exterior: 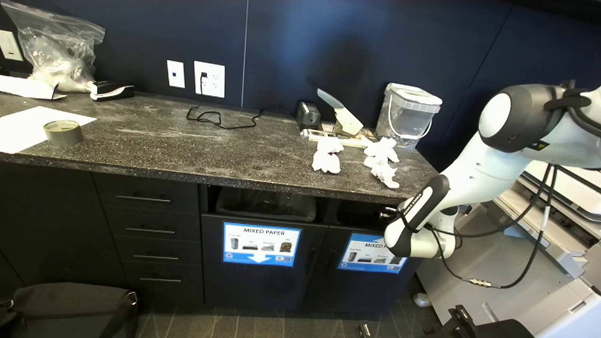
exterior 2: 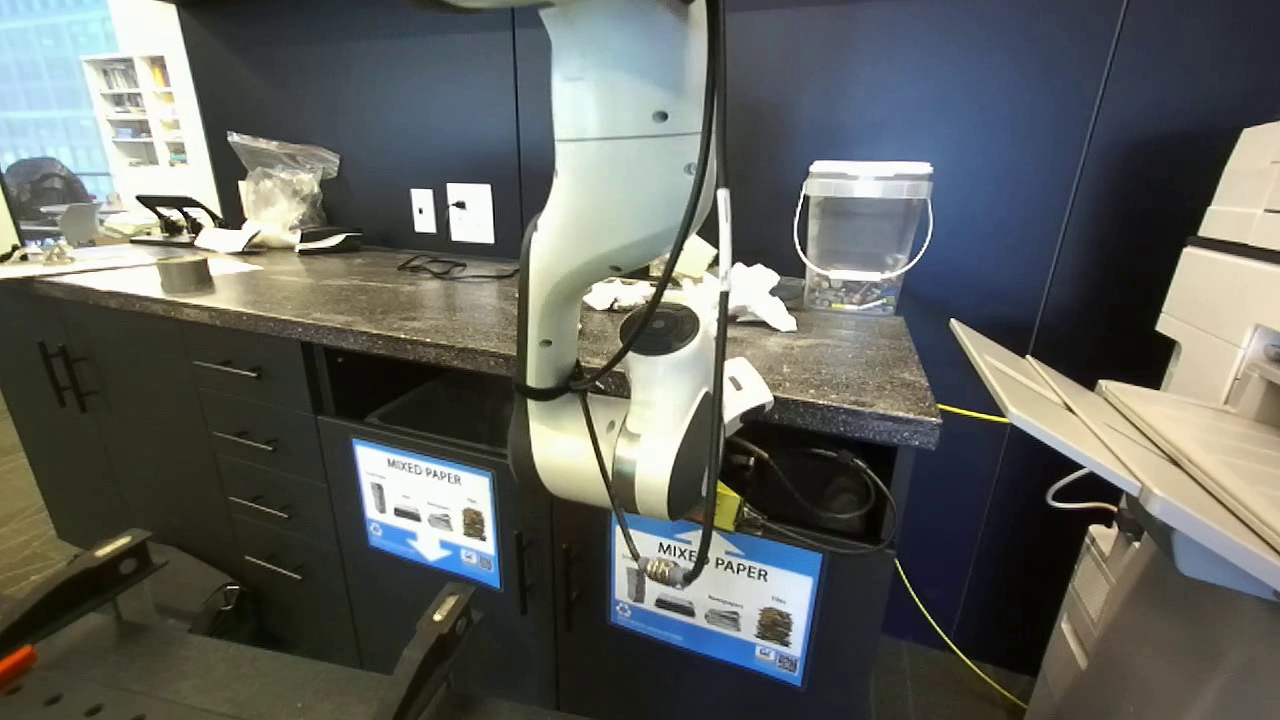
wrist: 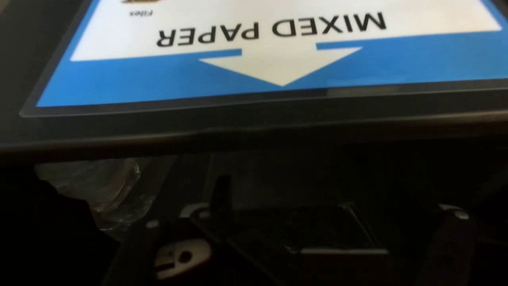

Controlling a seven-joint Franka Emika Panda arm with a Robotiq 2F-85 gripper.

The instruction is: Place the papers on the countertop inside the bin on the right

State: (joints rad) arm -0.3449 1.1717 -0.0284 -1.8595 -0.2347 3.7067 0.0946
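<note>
Above the end effector extends the dark speckled desk. Immediately at the end effector, below the desk, is the upper opening of the bin. Its jaws are spread apart. Higher than the end effector, crumpled white papers rest on the desk.

The arm is finished in rounded white shells, with black joint covers, a white label set on a black panel, and a small black-and-yellow sticker. Black cables are routed along the outside, bound at one point by a black band, with a metallic connector fitted, and small dark recesses are noted in the shells. On the dark gripper, a bright screw head is seen at each side.
</note>
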